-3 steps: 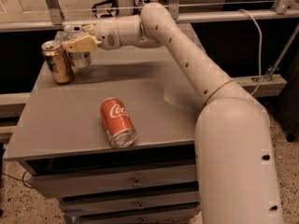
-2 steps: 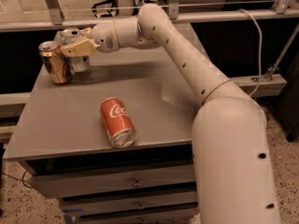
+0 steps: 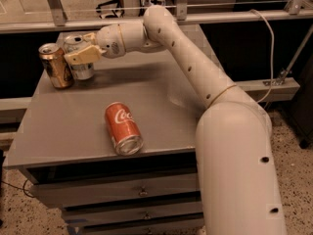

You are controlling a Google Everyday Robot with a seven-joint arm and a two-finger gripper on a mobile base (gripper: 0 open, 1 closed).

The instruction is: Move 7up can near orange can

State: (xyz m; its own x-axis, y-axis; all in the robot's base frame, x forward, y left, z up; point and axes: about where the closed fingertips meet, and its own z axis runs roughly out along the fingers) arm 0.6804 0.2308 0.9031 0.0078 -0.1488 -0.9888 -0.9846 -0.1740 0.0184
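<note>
The silver-grey 7up can (image 3: 82, 70) stands upright at the back left of the grey table (image 3: 161, 97). It is right beside the golden-orange can (image 3: 55, 65), and the two look to be touching. My gripper (image 3: 77, 49) reaches in from the right and is opening around the 7up can. One pale finger (image 3: 82, 56) lies across the can's front and the other is behind its top. The 7up can's base looks to be resting on the table top.
A red Coca-Cola can (image 3: 123, 128) lies on its side near the table's front edge. My arm (image 3: 195, 67) crosses the back right of the table. Drawers (image 3: 142, 192) are below the top, and a metal rail (image 3: 220, 16) runs behind.
My gripper, with the 7up can in it, has shifted slightly left and down beside the orange can. The Coca-Cola can has not moved.
</note>
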